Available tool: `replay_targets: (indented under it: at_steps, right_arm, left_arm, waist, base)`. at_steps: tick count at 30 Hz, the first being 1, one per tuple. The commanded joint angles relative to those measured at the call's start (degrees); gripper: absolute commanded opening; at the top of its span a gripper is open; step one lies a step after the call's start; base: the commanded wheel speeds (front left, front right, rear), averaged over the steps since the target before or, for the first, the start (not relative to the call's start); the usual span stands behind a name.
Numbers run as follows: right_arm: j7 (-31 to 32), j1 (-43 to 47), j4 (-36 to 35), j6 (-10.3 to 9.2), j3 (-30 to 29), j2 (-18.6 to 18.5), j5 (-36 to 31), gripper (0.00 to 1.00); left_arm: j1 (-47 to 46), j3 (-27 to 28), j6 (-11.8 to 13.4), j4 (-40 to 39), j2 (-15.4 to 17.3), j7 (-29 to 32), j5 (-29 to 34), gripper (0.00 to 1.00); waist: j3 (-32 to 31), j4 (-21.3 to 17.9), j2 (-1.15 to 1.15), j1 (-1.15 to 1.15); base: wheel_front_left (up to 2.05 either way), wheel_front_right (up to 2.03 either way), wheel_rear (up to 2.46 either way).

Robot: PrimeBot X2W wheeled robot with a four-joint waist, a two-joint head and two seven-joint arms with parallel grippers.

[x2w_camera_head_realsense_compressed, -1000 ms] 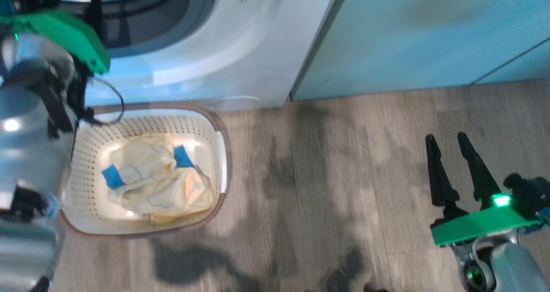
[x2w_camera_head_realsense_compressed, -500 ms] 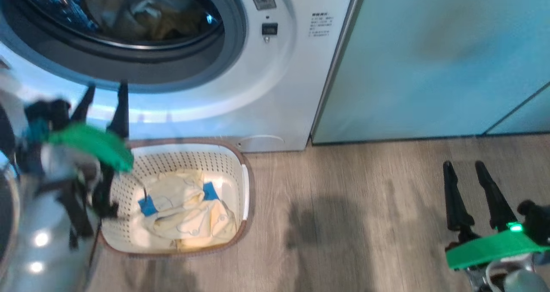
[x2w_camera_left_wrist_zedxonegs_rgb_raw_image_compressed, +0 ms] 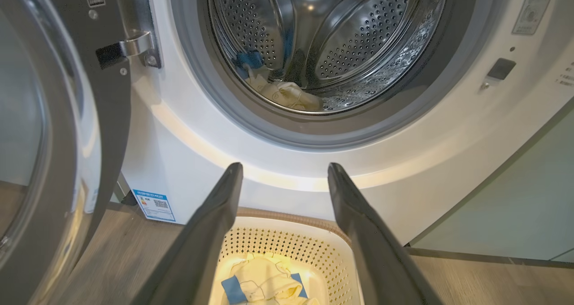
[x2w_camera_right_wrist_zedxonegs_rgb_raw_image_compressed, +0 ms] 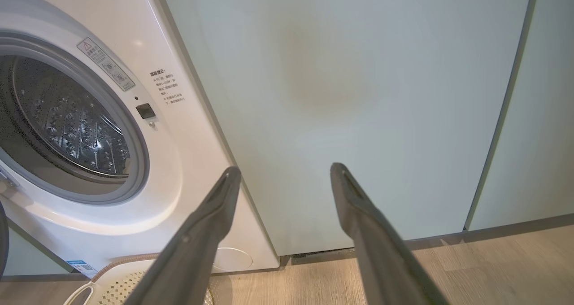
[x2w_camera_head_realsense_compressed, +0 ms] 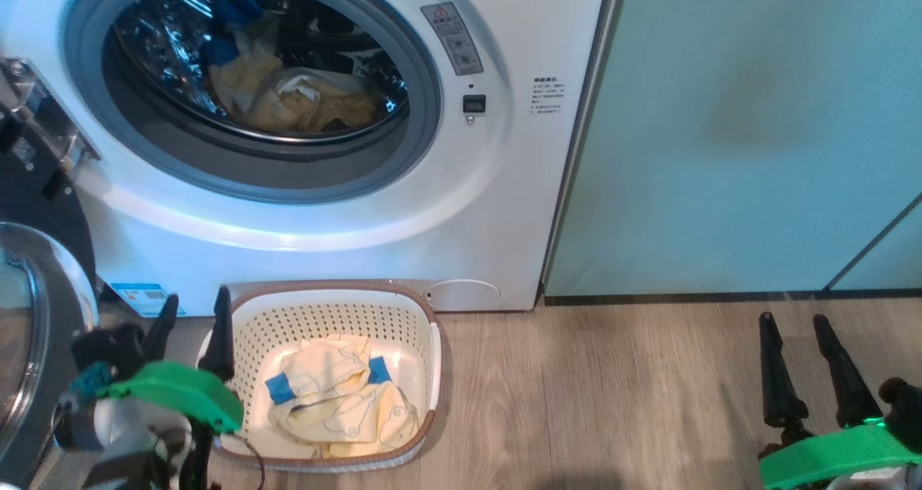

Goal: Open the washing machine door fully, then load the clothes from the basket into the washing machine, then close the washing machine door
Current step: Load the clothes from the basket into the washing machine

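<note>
Door's open: the washing machine door [x2w_camera_left_wrist_zedxonegs_rgb_raw_image_compressed: 112, 116] is swung wide to the left of the washing machine [x2w_camera_head_realsense_compressed: 490, 209], glass bowl facing out. Some pale yellow garments lie in the drum [x2w_camera_left_wrist_zedxonegs_rgb_raw_image_compressed: 358, 40], and more of the clothes [x2w_camera_head_realsense_compressed: 338, 403] sit heaped in the basket [x2w_camera_head_realsense_compressed: 324, 321], which stands on the floor [x2w_camera_head_realsense_compressed: 612, 403] right against the machine's front. So the loading looks partly done.

The left gripper [x2w_camera_head_realsense_compressed: 196, 310] hangs low at the basket's left rim, jaws spread wide, nothing between them. The right gripper [x2w_camera_head_realsense_compressed: 792, 321] sits well off to the right over bare floor, jaws apart too and empty.

What worries me: that basket looks light, and a finger catching its rim or a perforation could drag or tip it. A shallow pinch might lift just one layer and leave a sleeve draped over the grey ring [x2w_camera_head_realsense_compressed: 425, 137], where the door would trap it. And the open door is close beside the left arm, so a careless swing could knock it.

The left wrist view gives the door's hinge and the drum's steel paddles; the head view gives the whole heap in the basket and both grippers. The right wrist view mostly offers the green cabinet [x2w_camera_right_wrist_zedxonegs_rgb_raw_image_compressed: 358, 94].
</note>
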Motion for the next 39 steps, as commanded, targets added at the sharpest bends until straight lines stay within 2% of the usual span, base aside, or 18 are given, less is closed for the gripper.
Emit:
replay_targets:
  at_steps: [1,17,39]
  right_arm:
    - [-0.5,-0.7,-2.1,0.22,1.3,-1.5,-0.6,1.00]
    - [-0.5,2.1,-1.6,0.22,1.0,-2.5,-0.1,1.00]
    - [-0.5,2.7,-1.6,0.22,1.4,-2.7,0.2,1.00]
  left_arm:
    - [-0.3,2.9,0.2,-2.4,1.0,-0.4,0.7,1.00]
    - [8.1,5.0,0.6,-7.9,-1.8,-0.4,4.4,1.00]
    - [8.9,7.6,-2.0,-9.2,-4.0,-0.4,8.0,1.00]
  waist:
    - [-1.0,0.5,-0.01,0.01]
    - [-4.6,1.5,-0.01,0.01]
    - [-5.2,1.7,-0.01,0.01]
  base:
    - [0.00,0.00,0.00]
    - [0.00,0.00,0.00]
    - [0.00,0.00,0.00]
